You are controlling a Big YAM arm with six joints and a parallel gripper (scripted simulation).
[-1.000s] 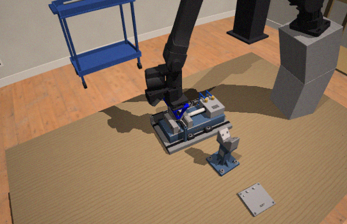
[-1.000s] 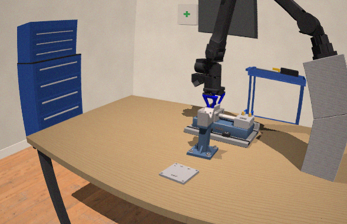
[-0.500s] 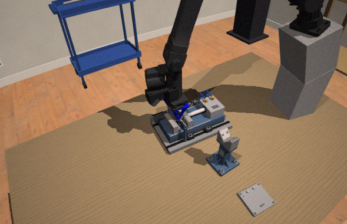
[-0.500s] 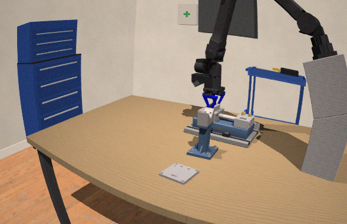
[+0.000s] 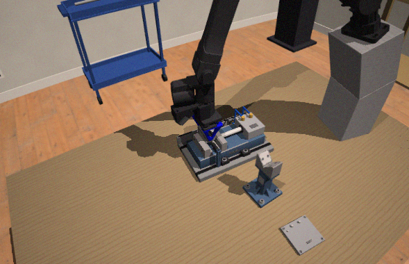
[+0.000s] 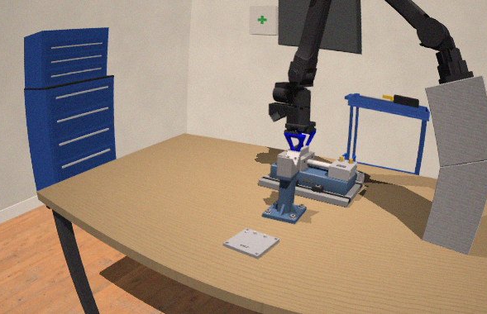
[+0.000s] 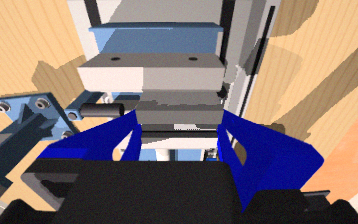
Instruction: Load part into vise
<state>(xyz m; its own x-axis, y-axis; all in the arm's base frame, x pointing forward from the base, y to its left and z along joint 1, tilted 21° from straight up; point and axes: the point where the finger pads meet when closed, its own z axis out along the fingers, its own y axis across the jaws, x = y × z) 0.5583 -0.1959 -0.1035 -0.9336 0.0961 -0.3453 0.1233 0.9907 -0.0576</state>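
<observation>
My gripper, with blue fingers, points down into the vise, shut on the grey part. The part lies between the jaws, its long side along the fixed jaw; whether they touch is unclear. The moving jaw is on the cylinder rod's side. The work stop, a dark short rod, points at the part's left end in the wrist view, apparently with a small gap. The slot's facing and contact with the low bars cannot be made out. The infeed plate carries no part.
The V-block stands empty on its blue post beside the vise. The air cylinder's grey housing, with yellow fittings, stands at the vise's other end. My dark arm sits on a grey pedestal.
</observation>
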